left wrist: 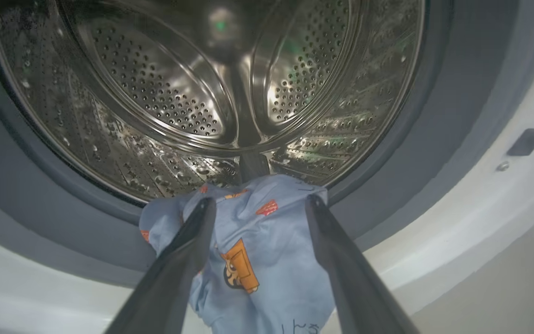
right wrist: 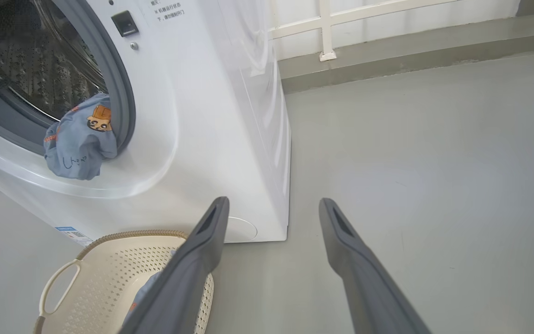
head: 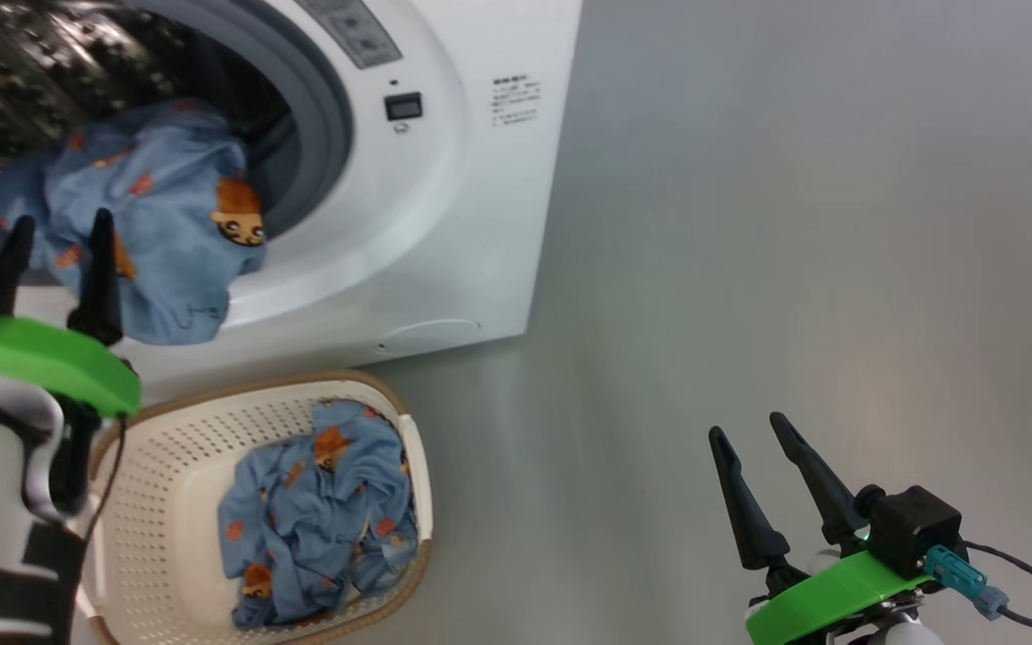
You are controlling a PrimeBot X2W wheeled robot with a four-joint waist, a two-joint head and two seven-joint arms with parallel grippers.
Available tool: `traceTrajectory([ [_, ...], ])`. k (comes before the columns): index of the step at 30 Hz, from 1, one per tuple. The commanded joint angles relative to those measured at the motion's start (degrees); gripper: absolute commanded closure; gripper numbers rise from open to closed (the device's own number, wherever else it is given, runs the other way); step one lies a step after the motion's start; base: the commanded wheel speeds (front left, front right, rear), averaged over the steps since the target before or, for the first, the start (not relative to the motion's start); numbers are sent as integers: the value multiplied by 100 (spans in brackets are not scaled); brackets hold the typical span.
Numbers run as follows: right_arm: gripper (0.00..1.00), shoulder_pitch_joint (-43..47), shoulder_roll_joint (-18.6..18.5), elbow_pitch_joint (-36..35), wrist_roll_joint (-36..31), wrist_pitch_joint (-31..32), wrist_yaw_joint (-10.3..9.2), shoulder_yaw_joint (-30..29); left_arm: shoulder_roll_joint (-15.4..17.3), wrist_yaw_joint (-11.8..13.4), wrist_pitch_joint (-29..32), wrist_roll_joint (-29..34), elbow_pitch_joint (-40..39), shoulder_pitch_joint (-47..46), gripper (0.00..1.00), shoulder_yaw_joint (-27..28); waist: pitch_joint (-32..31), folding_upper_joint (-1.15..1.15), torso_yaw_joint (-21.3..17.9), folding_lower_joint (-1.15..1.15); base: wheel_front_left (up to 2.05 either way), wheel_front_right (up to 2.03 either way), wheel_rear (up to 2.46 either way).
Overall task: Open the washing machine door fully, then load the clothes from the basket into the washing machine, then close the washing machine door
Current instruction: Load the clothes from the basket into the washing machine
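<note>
From my head camera, the big white front-loading washing machine (head: 444, 224) fills the 11 o'clock quarter, its mouth wide open. Bare grey floor (head: 794, 224) runs off toward 2 o'clock. A round filter cap (head: 431, 333) sits low on the machine's front. The small cream perforated plastic basket with a brown woven-look rim (head: 167, 430) stands on the floor at 7 o'clock, just before the machine. A light blue bundle of clothes printed with orange figures (head: 319, 520) lies in it. A white rail (right wrist: 325, 28) lines the far wall in my right wrist view.

One light blue printed garment (head: 158, 224) hangs over the blue-grey gasket ring (left wrist: 434, 139), part inside the steel perforated drum (left wrist: 155, 93) and part drooping down the white front. Nothing stands between it and the drum.

My left gripper (head: 64, 221) is released, fingers spread. It sits right in front of that garment, which fills the gap between the fingers at 6 o'clock in the left wrist view. I cannot tell whether the fingers touch the cloth. My right gripper (head: 746, 426) is spread too and holds nothing. It hangs over the floor at 5 o'clock, well apart from the basket.

A dark curved edge is cut off at 9 o'clock in the right wrist view, and I cannot say what it is. The left finger hides part of the basket there.
</note>
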Motion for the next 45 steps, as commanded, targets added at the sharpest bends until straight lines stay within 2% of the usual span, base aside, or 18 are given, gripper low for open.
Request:
traceTrajectory([
  [1,0,-105,-1,-156,77,-68,16,175,278,-15,151,-99,51,-271,0,143,247,0,-207,0,0,0,0],
  [11,0,-252,-1,-251,192,-68,16,232,476,-15,1568,-526,998,-1217,0,-207,625,0,-392,0,0,0,0],
  [16,0,-283,-1,-255,274,-68,16,279,662,-8,2305,-538,1385,-1579,0,-345,761,0,-469,0,0,0,0],
  [24,0,-327,-1,-250,397,-68,16,383,798,54,3148,-386,1726,-2012,0,-647,981,0,-565,0,0,0,0],
  [27,0,-364,-1,-255,418,-68,16,415,806,69,3291,-405,1815,-2096,0,-672,1054,0,-592,0,0,0,0],
  [29,0,-380,-1,-252,435,-68,16,432,801,67,3399,-428,1894,-2114,53,-695,1084,0,-607,0,0,0,0],
  [30,0,-386,-1,-246,439,-68,16,441,794,67,3443,-448,1933,-2113,72,-699,1095,0,-612,0,0,0,0],
  [31,0,-390,-1,-236,449,-68,16,451,789,66,3493,-458,1973,-2104,100,-712,1102,0,-618,0,0,0,0],
  [37,0,-413,-1,-200,467,-68,16,480,781,63,3549,-491,2041,-2086,100,-768,1121,0,-610,0,0,0,0],
  [41,0,-439,-1,-185,477,-68,16,483,786,108,2775,-374,1864,-2132,100,-758,1111,0,-578,0,0,0,0],
  [42,0,-439,-1,-185,477,-68,16,483,786,108,2775,-374,1864,-2132,100,-758,1111,0,-578,0,0,0,0],
  [45,0,-450,-1,-188,475,-68,16,491,777,97,2110,-289,1780,-2223,100,-765,1109,0,-541,0,0,0,0],
])
